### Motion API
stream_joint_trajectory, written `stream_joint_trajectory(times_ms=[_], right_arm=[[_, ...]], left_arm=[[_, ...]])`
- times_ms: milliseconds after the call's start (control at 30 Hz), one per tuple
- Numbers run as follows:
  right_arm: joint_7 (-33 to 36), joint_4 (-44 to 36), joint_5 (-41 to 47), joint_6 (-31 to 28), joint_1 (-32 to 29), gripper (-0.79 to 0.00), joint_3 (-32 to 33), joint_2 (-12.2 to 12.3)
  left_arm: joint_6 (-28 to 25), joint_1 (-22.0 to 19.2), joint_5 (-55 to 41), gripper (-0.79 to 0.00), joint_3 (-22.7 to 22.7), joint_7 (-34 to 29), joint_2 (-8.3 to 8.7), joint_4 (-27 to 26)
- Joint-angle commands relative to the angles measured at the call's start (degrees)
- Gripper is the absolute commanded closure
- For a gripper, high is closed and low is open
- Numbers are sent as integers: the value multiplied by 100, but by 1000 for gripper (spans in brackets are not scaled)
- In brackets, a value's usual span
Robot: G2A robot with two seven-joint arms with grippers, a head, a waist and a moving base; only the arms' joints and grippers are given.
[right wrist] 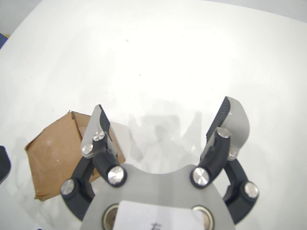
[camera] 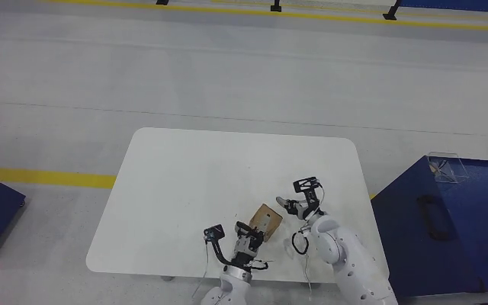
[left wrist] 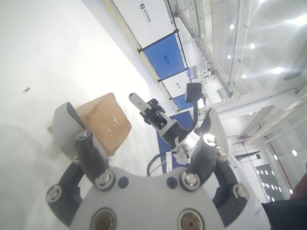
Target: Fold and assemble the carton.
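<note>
Shows a small brown cardboard carton (camera: pixel 267 219) lying askew near the front edge of a rounded white table (camera: pixel 191 175), flanked by both grippers. Puts the left gripper (left wrist: pixel 138 113) closer, spread wide and holding nothing, the carton just beside one of its fingers. Leaves the right gripper (right wrist: pixel 164 111) equally wide and empty, the carton off to one side, outside its gap.
</note>
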Motion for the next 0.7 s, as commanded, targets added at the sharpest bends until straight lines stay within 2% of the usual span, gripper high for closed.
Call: stream_joint_trajectory(times_ms=[0, 133, 200, 300, 400, 500, 667], right_arm=[[13, 148, -36, -40, 114, -785, -89, -17], [32, 353, -73, -180, 280, -785, -236, -46], [27, 417, -62, -215, 336, -785, -280, -59], [86, 500, -39, -259, 427, -785, -357, -80], [136, 574, -90, -305, 527, -785, -494, -109], [186, 651, -112, -323, 623, -785, -659, -150], [124, 760, -138, -223, 708, -785, -837, -208]], left_arm=[[118, -60, 1426, -785, -39, 142, 86, 75], [-276, -102, 3841, -785, -302, -614, 389, -3], [-577, -10, 4740, -785, -484, -555, 532, -257], [-866, 100, 5338, -785, -612, -622, 645, -380], [-759, 99, 5715, -785, -612, -852, 686, -298], [-547, -46, 5846, -785, -541, -950, 677, -60], [-80, -433, 5833, -785, -324, -652, 599, 626]])
